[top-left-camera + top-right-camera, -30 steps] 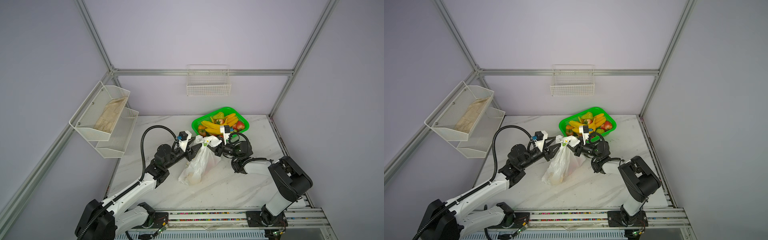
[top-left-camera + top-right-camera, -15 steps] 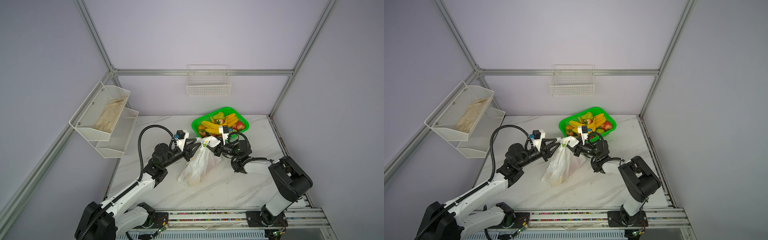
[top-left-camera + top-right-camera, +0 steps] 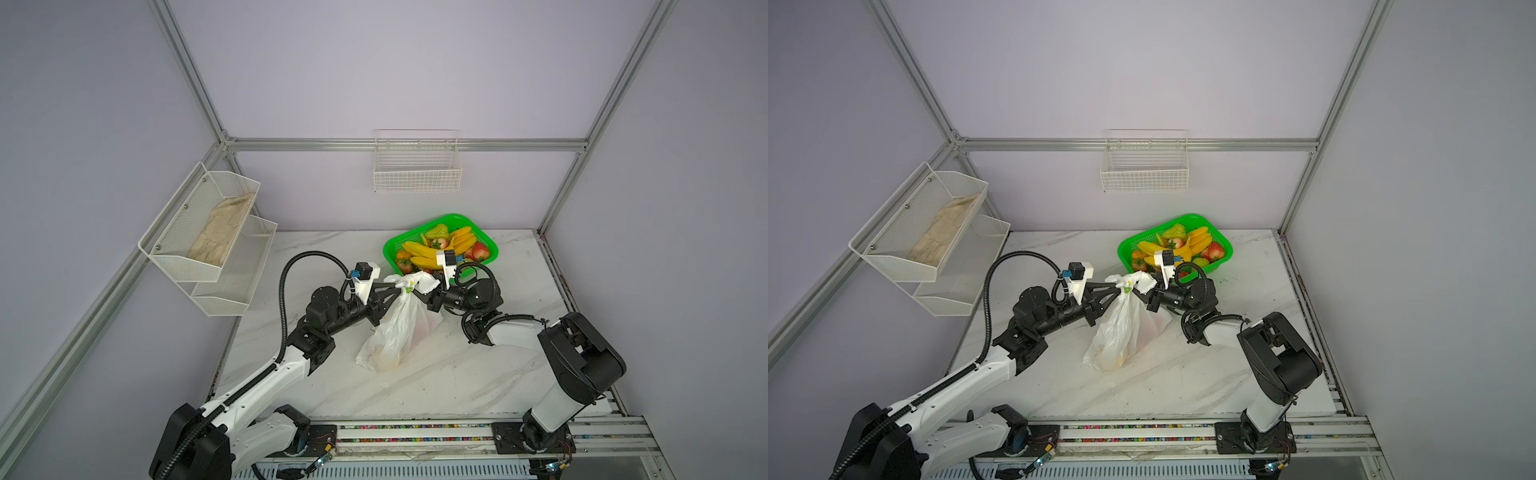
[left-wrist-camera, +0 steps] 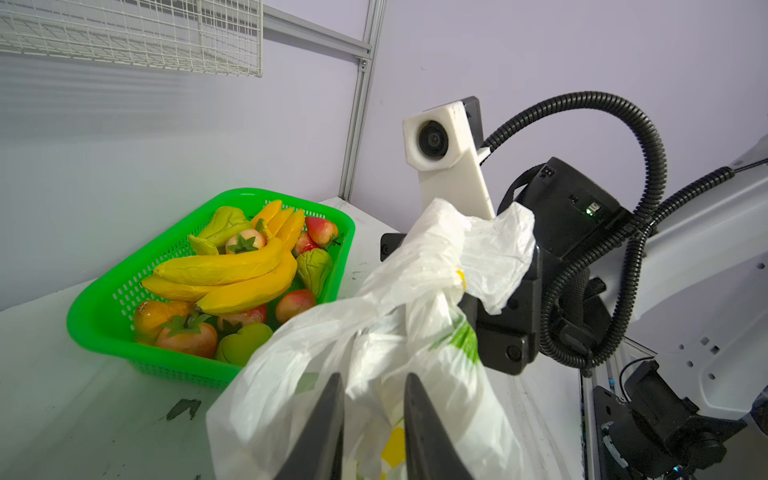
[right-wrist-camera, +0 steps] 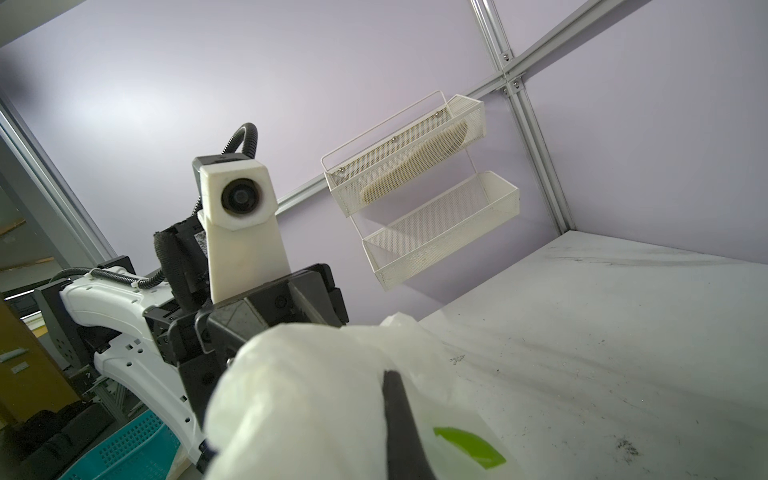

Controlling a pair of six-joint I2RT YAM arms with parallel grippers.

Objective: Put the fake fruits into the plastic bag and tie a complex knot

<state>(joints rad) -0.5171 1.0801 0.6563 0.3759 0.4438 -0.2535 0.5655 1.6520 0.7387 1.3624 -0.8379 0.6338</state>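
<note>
A: Since the earlier frame, the fingers of the left hand (image 3: 400, 289) were drawn closer about the neck of the plastic bag (image 3: 399, 328). Plastic was seen between them, but a firm pinch could not be told.

B: And the right hand (image 3: 417, 294)?

A: It was closed on the bag's top. The bag was hung mid-frame, its bottom on the tabletop (image 3: 457, 374). Most fake fruits (image 3: 432, 249) were left in the green basket (image 3: 489, 258), up and right.

B: Knot-tying was judged begun. Next, the left grip would need completing, then the handles crossing.
</note>
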